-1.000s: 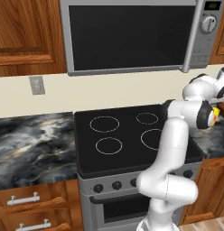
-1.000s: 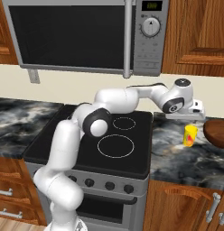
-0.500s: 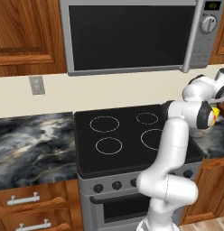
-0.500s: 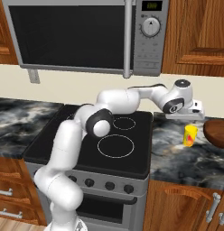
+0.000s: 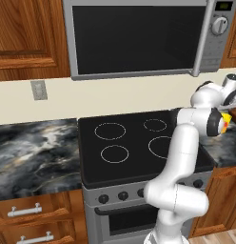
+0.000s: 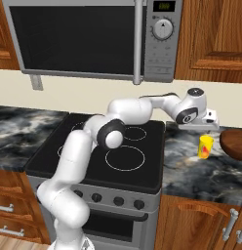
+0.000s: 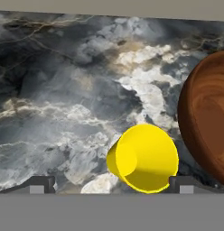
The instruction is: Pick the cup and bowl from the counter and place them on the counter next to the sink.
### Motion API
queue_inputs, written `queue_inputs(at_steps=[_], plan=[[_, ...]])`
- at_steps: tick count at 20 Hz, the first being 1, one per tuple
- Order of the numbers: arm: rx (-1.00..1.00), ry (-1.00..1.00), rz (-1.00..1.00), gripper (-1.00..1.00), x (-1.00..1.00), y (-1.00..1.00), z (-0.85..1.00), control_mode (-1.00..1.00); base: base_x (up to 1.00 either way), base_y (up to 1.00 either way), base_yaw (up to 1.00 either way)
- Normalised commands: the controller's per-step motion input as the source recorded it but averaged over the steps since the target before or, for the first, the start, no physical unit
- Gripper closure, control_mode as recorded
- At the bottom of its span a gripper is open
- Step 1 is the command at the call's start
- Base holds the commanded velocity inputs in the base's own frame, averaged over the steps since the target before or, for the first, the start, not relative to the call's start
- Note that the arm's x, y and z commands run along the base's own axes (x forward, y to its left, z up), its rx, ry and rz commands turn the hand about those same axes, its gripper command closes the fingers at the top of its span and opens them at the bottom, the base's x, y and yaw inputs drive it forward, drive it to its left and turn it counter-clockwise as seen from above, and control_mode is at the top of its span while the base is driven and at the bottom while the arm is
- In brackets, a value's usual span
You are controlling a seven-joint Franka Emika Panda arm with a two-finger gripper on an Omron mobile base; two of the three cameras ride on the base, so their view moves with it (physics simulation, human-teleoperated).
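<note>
Jaws wide above upright cup (image 7: 143, 158), beside bowl (image 7: 206, 117).

- My own arm hides most of the cup (image 5: 227, 119) in the left base view.
- The bowl (image 6: 235, 143) is cut by the frame's right edge.

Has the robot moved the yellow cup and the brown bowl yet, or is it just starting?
Just starting. Nothing looks moved: the cup and the bowl both sit on the counter right of the stove. The open pincer hangs above the cup, holding nothing. Left to do: grab the cup, carry it beside the sink, then do the bowl.
</note>
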Motion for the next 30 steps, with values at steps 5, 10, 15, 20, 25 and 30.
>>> queue_inputs(at_steps=[5, 10, 15, 20, 25, 30], plan=[[0.00, 0.00, 0.00, -1.00, 0.11, 0.00, -0.16, -1.00, 0.00, 0.00, 0.00], [0.00, 0.00, 0.00, -1.00, 0.05, 0.00, -0.13, -1.00, 0.00, 0.00, 0.00], [0.00, 0.00, 0.00, -1.00, 0.02, 0.00, -0.11, -1.00, 0.00, 0.00, 0.00], [0.00, 0.00, 0.00, -1.00, 0.02, 0.00, -0.11, -1.00, 0.00, 0.00, 0.00], [0.00, 0.00, 0.00, -1.00, 0.03, 0.00, -0.07, -1.00, 0.00, 0.00, 0.00], [0.00, 0.00, 0.00, -1.00, 0.01, -0.02, -0.08, -1.00, 0.00, 0.00, 0.00]])
